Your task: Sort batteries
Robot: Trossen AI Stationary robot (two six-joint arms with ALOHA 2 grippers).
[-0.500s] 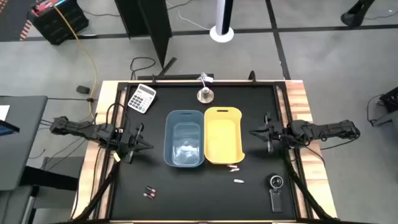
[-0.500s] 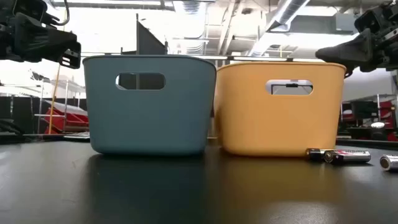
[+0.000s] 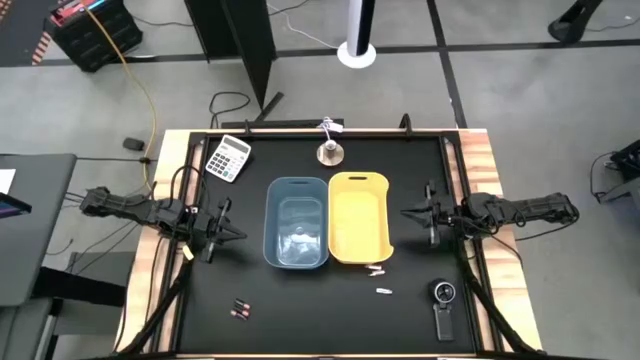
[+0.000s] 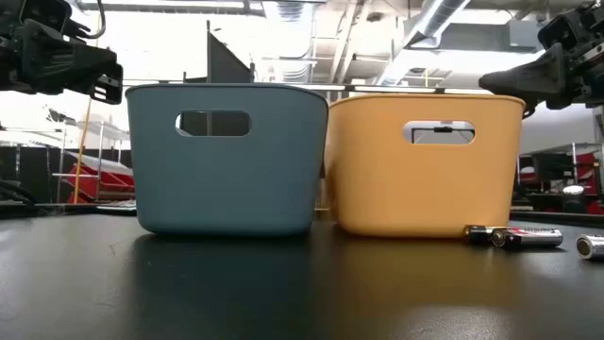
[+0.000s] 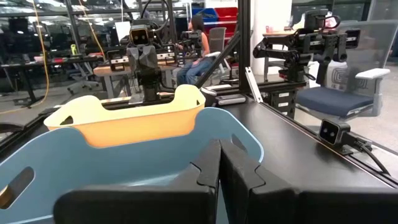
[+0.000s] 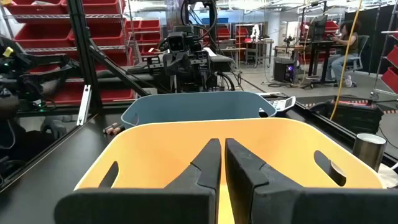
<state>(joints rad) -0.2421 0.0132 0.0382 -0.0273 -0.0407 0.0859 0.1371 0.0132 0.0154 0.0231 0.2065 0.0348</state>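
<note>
High view is showing batteries (image 3: pixel 378 270) lying on the black table (image 3: pixel 300 310) while both grippers, left gripper (image 3: pixel 232 234) and right gripper (image 3: pixel 407 212), are hovering pressed together.

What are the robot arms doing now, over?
Left gripper and right gripper shut, empty, flanking bins. Batteries on table, unsorted. Nothing blocking.

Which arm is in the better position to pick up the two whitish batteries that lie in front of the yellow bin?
Probably the right. The whitish batteries lie beside the yellow bin, on the side of the right gripper. The left gripper waits beyond the blue bin, nearer the dark batteries.
</note>
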